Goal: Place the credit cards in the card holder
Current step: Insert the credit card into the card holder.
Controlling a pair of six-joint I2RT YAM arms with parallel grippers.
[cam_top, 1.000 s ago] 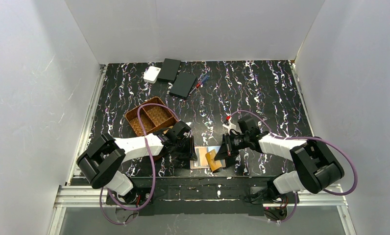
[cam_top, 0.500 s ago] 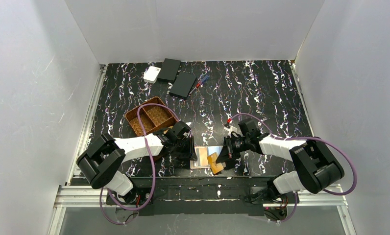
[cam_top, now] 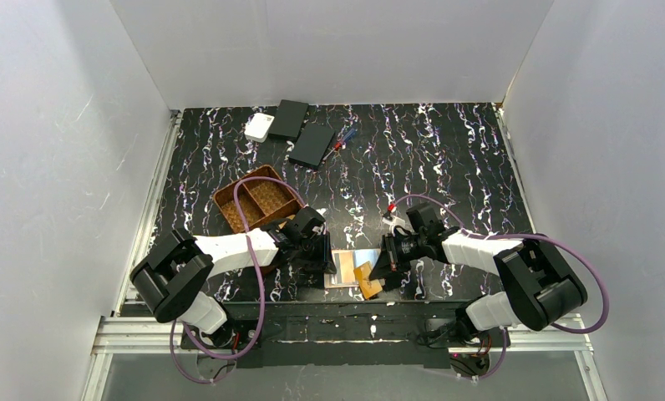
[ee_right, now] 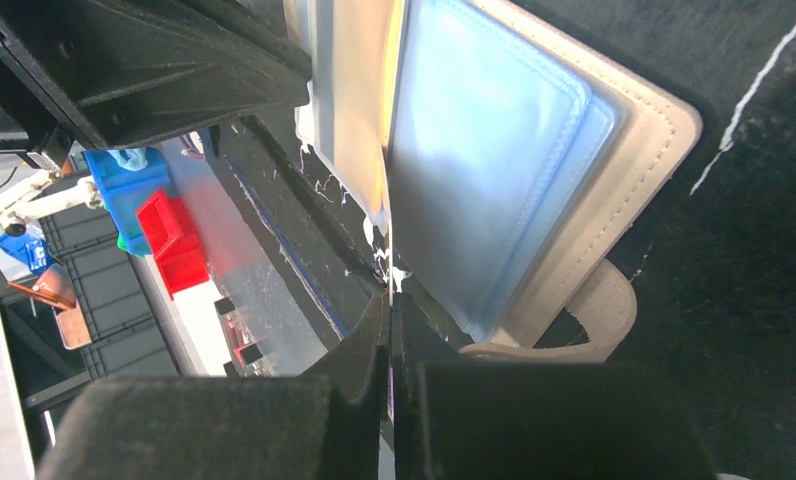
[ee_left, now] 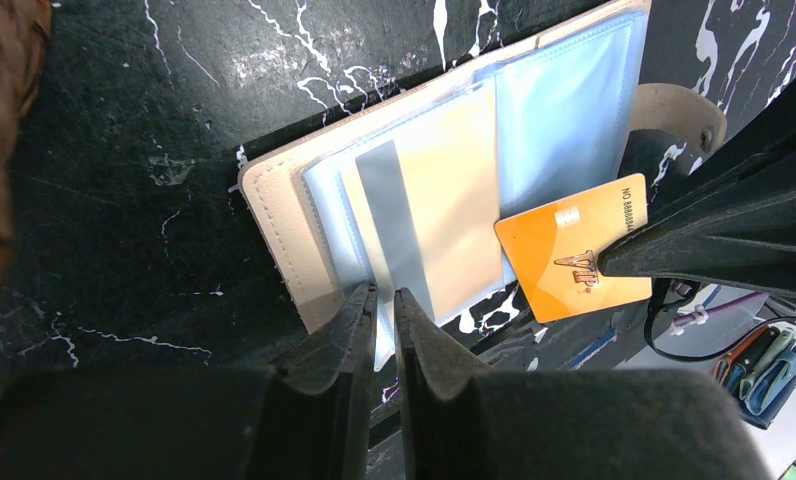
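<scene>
— Tan card holder [cam_top: 346,269]: where does it lie?
— Open at the near edge of the table [cam_top: 446,150], between the two grippers. Its clear pockets face up and its clasp tab is on the side toward the right arm.
— And the left gripper [ee_left: 381,300]?
— Jaws narrow, nipping the left edge of a clear pocket leaf. A pale card with a grey stripe [ee_left: 444,200] sits inside that pocket.
— The right gripper [ee_right: 387,310]?
— Closed tight on an orange card [ee_left: 572,262], gripped by one edge at the holder's near-right corner. The card's corner is against the pocket leaf. Whether it has entered a pocket I cannot tell; it may only be lying against it.
— Farther out?
— A brown woven tray [cam_top: 258,200] sits just beyond the left arm, left of centre. At the far left of the table lie two flat black boxes [cam_top: 290,119]. A white box [cam_top: 259,126] is just beside the farther one, on its left.
</scene>
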